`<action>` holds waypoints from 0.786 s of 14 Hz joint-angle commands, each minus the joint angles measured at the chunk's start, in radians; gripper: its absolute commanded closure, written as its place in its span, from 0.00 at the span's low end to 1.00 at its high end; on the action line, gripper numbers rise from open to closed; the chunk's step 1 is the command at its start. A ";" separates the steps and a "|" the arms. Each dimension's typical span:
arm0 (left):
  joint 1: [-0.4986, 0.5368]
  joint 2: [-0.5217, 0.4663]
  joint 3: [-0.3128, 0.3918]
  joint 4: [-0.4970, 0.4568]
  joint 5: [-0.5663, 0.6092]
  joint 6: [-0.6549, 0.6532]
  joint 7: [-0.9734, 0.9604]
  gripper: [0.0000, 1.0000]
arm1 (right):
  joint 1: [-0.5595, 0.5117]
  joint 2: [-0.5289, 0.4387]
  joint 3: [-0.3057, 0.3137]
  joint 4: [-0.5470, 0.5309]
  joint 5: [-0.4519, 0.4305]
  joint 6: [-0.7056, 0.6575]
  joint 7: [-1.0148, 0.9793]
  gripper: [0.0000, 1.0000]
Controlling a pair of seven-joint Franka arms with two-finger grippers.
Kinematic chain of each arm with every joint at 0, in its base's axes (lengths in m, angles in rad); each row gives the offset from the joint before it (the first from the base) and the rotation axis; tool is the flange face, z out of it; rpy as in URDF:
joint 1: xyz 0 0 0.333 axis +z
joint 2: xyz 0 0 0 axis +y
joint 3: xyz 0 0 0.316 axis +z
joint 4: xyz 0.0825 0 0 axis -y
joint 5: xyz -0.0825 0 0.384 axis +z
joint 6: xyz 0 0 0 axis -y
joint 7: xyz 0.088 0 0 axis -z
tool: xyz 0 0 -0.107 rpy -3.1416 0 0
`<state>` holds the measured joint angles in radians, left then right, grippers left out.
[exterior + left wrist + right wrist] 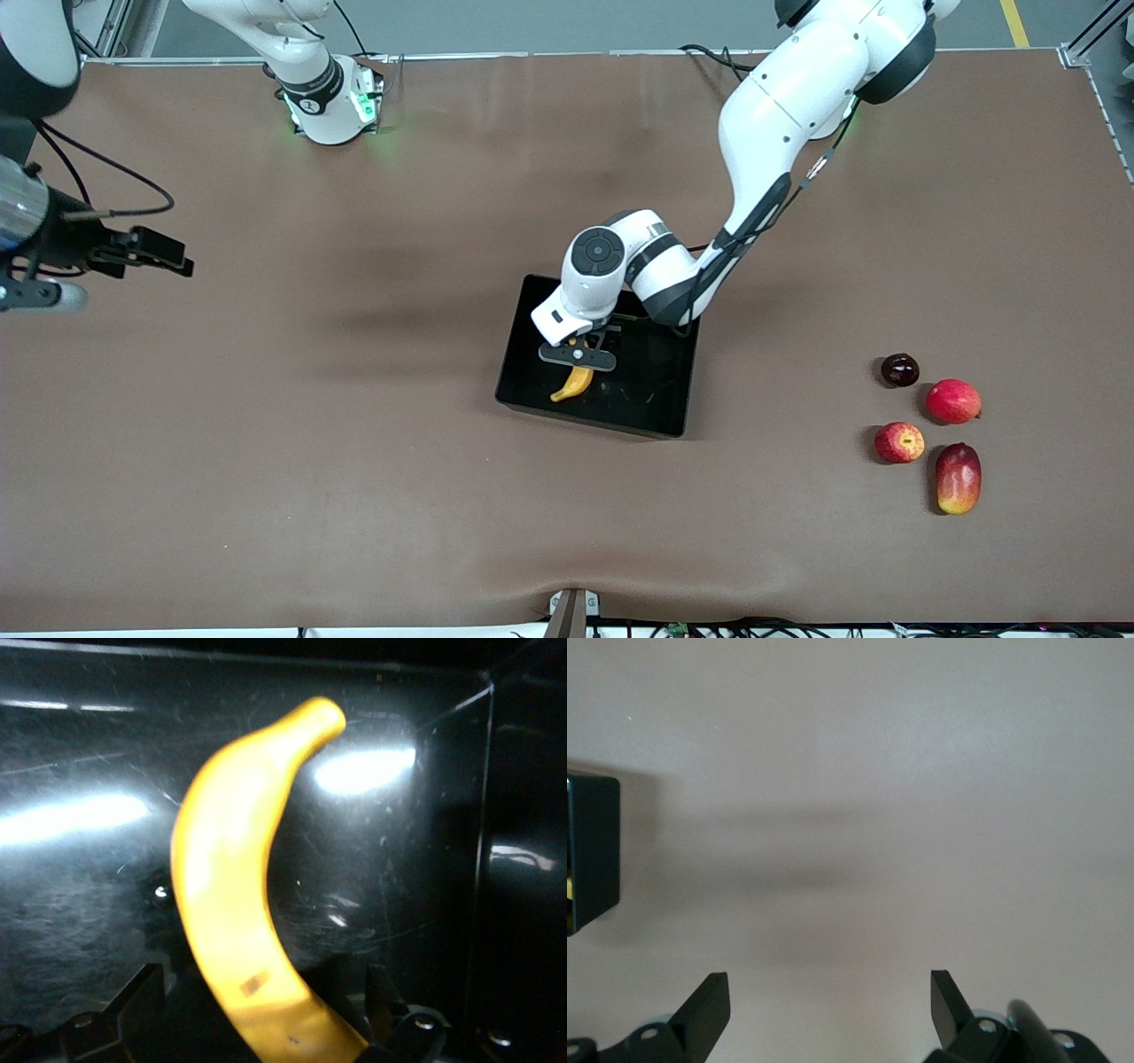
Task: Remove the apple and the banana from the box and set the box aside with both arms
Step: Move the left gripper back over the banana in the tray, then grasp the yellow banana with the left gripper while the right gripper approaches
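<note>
The curved yellow banana [573,383] lies on the floor of the shallow glossy black plastic box [673,403], toward the wall nearest the front camera, with its darker stem end hidden under the arm. The small red apple with yellowish streaks [899,442] is already out, resting on the brown table [354,461] well apart from the box at the left arm's end, in a loose group with a larger pinkish-red round fruit [953,400], an elongated red-yellow mango [958,478] and a small dark round fruit [899,369]. The left gripper [257,1010] is down inside the box directly over the banana; in its wrist view the fingers [133,1001] stand spread wide, one on each side of the fruit's thicker part, not pressing it and holding nothing. Risk, as judged: the banana is curved and smooth, so a closure off its middle could roll or squirt it sideways against the slick floor; a descent too deep would drive the fingertips into the box bottom and shift the box. The right gripper [828,1005] is in motion, released and empty, over bare table toward the right arm's end, with one box corner showing in its wrist view.
</note>
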<state>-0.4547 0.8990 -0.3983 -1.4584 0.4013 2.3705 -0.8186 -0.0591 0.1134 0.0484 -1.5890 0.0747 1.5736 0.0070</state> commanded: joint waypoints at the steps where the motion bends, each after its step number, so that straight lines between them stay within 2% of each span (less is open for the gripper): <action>1: -0.024 0.017 0.016 0.023 0.024 0.013 -0.034 0.00 | -0.008 0.063 0.004 0.024 -0.010 -0.011 -0.010 0.00; 2: -0.024 0.021 0.018 0.020 0.025 0.024 -0.033 0.08 | -0.008 0.065 0.004 0.023 -0.010 -0.011 -0.010 0.00; 4: -0.022 0.024 0.018 0.019 0.025 0.030 -0.027 0.70 | 0.002 0.065 0.004 0.012 -0.010 -0.003 0.002 0.00; 5: -0.022 0.023 0.018 0.019 0.025 0.030 -0.025 0.89 | 0.002 0.065 0.004 0.009 -0.010 -0.003 0.011 0.00; 6: -0.022 0.023 0.018 0.021 0.025 0.029 -0.025 1.00 | 0.001 0.065 0.004 0.008 -0.009 -0.003 0.021 0.00; 11: -0.022 0.009 0.018 0.024 0.027 0.029 -0.022 1.00 | 0.018 0.057 0.005 -0.008 0.005 -0.004 0.062 0.00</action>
<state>-0.4688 0.9104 -0.3856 -1.4412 0.4021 2.3915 -0.8284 -0.0504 0.1855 0.0530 -1.5885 0.0751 1.5771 0.0336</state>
